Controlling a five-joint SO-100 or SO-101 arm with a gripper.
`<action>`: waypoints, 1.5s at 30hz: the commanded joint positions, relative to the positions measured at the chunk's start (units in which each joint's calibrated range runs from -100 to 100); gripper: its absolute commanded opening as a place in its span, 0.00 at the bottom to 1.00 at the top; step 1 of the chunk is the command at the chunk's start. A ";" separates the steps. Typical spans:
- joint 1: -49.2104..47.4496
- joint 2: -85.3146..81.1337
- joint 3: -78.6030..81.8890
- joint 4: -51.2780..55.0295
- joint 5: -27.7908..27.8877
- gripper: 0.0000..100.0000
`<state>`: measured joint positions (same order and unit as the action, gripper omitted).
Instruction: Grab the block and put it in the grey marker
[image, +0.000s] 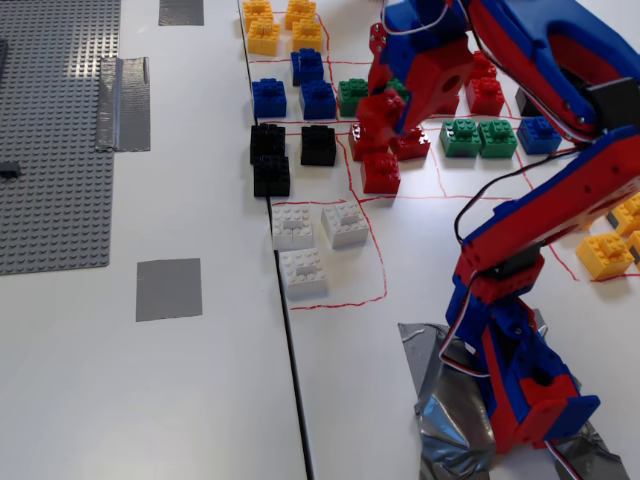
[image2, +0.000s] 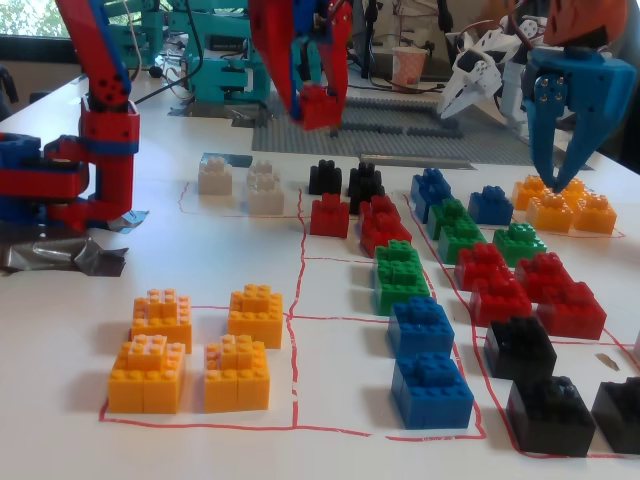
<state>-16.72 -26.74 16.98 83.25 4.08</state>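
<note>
We see the gripper closed on the block, held in the air above the table. Below it in this fixed view sit more red bricks beside black ones. In the other fixed view the grey marker lies well to the left, near white bricks.

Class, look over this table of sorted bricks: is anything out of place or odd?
One red brick is off the table, held in the air by the gripper, above the red group. The other bricks sit sorted by colour in red-lined boxes.
</note>
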 joint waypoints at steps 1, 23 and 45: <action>-3.49 -3.13 -5.27 0.20 0.68 0.00; -31.66 5.45 -9.99 -2.56 2.59 0.00; -38.14 24.27 -14.80 -11.49 0.00 0.00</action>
<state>-53.90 -1.38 8.17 72.65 4.66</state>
